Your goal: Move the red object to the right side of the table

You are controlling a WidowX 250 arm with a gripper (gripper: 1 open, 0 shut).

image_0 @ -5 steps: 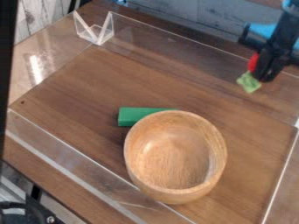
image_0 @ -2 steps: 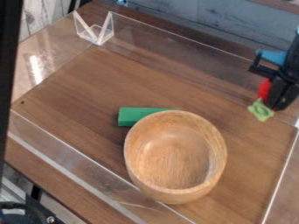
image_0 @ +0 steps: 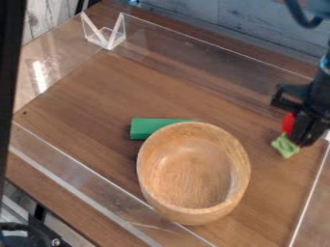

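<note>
"Hand (image_0: 296, 118) first: how did you find it?"

"Closed, one in number, with its dark fingers gripping one strawberry-like toy (image_0: 288, 124) by the red part. The light-green leafy end stuck out below them."

"And the toy's position?"

"Over the right side of the table (image_0: 142, 84) as viewed, near the right edge. Whether it touched the wood, I could not tell."

"Other items, counted?"

"One round wooden bowl (image_0: 194, 174), toward the near side. One green block (image_0: 157, 127), flat, its right end hidden behind the bowl's rim; contact between the two could not be confirmed. One clear angular piece (image_0: 104, 33) stood at the far left corner."

"Edges and clearance?"

"A low clear wall (image_0: 96, 198) bordered the near left side. On the right, the hand had little room before the edge. Toward the left, a broad stretch of bare wood ran beyond the block and bowl, and a narrower strip separated bowl from toy."
</note>
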